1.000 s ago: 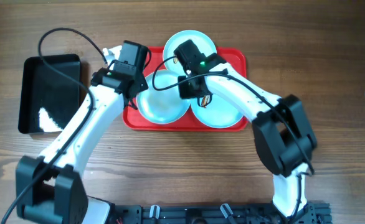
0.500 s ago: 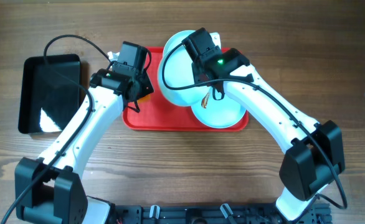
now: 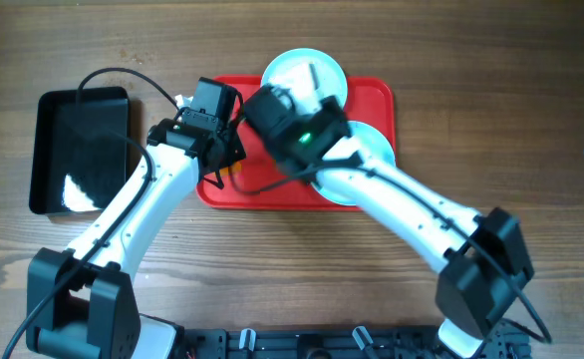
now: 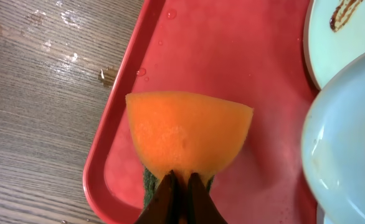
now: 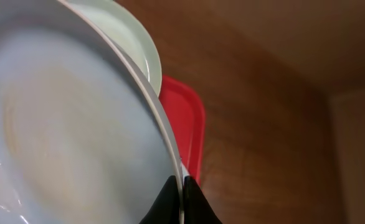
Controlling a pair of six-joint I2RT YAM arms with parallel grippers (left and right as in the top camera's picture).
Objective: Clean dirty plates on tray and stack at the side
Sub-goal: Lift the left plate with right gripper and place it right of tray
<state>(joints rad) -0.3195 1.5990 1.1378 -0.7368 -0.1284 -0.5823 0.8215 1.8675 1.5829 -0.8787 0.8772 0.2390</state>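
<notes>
The red tray (image 3: 374, 92) lies mid-table. One plate (image 3: 297, 72), with a dark smear, rests at the tray's far edge, and another (image 3: 367, 150) at its right, half under my right arm. My right gripper (image 5: 184, 182) is shut on the rim of a third plate (image 5: 64, 124), held up and tilted above the tray (image 5: 185, 118); the overhead view hides it beneath the wrist. My left gripper (image 4: 181, 182) is shut on an orange sponge (image 4: 189, 134) with a green underside, over the tray's left end (image 4: 232, 56), just left of the lifted plate (image 4: 347, 149).
A glossy black bin (image 3: 81, 150) stands on the wooden table left of the tray. The smeared plate (image 4: 344, 31) shows at the top right of the left wrist view. Water drops lie on the tray near its rim.
My right gripper has lifted the near-left plate off the tray and tilted it up. The left arm with the sponge has barely moved.
</notes>
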